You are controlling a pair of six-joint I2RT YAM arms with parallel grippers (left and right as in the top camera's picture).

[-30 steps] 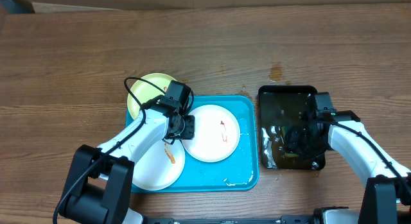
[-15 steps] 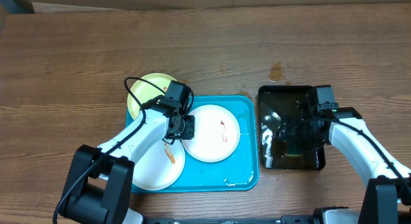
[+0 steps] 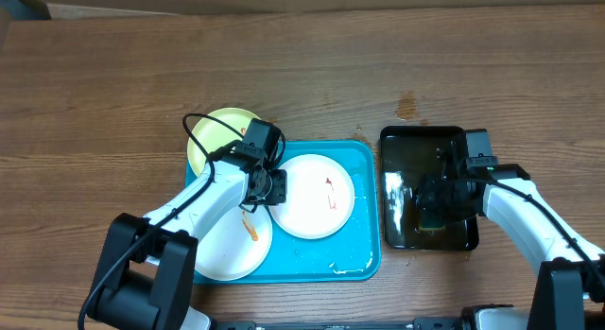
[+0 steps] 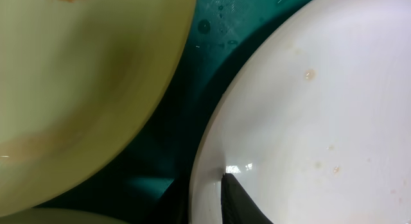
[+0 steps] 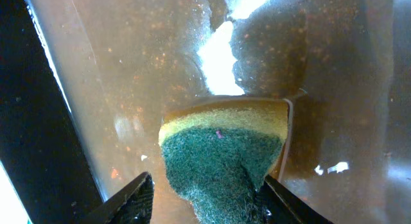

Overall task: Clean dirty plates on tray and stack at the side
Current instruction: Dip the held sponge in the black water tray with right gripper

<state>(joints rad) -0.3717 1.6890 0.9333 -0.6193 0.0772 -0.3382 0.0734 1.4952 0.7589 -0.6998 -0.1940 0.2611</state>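
The turquoise tray (image 3: 357, 250) holds two white plates, one in the middle (image 3: 317, 212) with red-orange smears and one at the lower left (image 3: 227, 250) with an orange streak. A pale yellow-green plate (image 3: 213, 141) overlaps the tray's far left corner. My left gripper (image 3: 273, 190) is shut on the left rim of the middle white plate (image 4: 308, 121), one finger (image 4: 241, 201) inside the rim. My right gripper (image 3: 437, 202) hangs over the black tray (image 3: 421, 131), shut on a green-and-yellow sponge (image 5: 221, 153) whose far end dips into brownish water.
The black tray of murky water (image 5: 160, 70) lies right of the turquoise tray, a narrow strip of table between them. A brown stain (image 3: 406, 108) marks the wooden table (image 3: 378, 56) behind it. A black cable (image 3: 194, 122) loops over the yellow-green plate.
My left jaws have closed onto the middle white plate's rim, and the plate has edged slightly right. My right gripper has moved a little farther back over the black tray with the sponge.
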